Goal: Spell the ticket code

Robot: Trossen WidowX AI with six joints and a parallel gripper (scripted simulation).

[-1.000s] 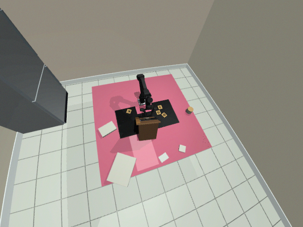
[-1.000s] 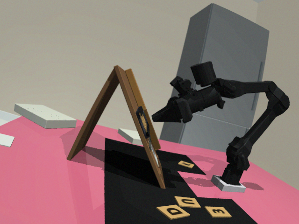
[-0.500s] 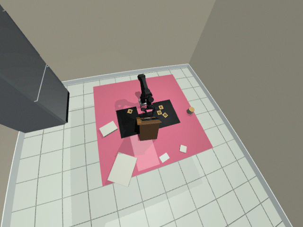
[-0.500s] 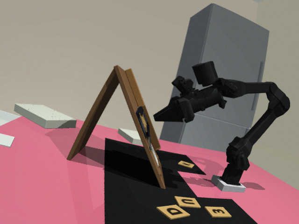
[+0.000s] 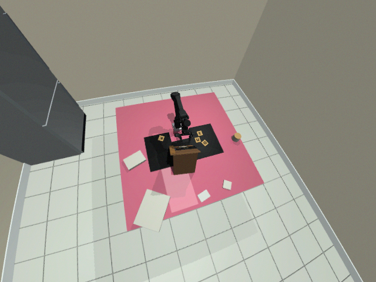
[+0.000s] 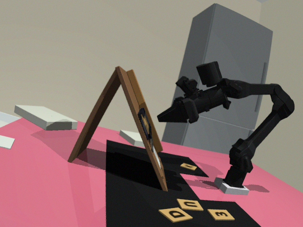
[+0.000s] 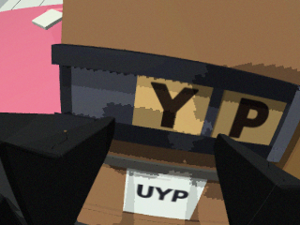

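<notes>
Gripper (image 5: 184, 138) (image 6: 158, 118) (image 7: 165, 133) released: its two fingers stand apart in front of the rail, with nothing between them. The letter rail (image 5: 184, 147) (image 6: 141, 112) (image 7: 127, 53) is a dark channel on the sloping face of a brown board (image 5: 184, 164) (image 6: 132, 105) (image 7: 164, 28). Read from the wrist view, it holds two tiles: a Y tile (image 7: 161, 105) around the middle and a P tile (image 7: 253, 119) to its right, with a narrow gap between; left of Y is bare channel. One ticket (image 7: 164, 194) below reads UYP.

Placing Y appears to be the step in hand. The next move probably calls for nudging Y right until it meets P, then fetching U for the left end.

Four loose tiles lie beyond, seen from above: a K-like tile (image 5: 161, 138) (image 6: 188, 166) left of the board; right of it, the U tile (image 5: 197, 140) (image 6: 190, 204), a D tile (image 5: 204, 143) (image 6: 175, 214) and one resembling 3 or E. Outward on the pink tabletop (image 5: 136, 121) (image 6: 49, 183) (image 7: 28, 61) are four pale slabs, one left and three near, and one cylinder (image 5: 237, 137), far right.
</notes>
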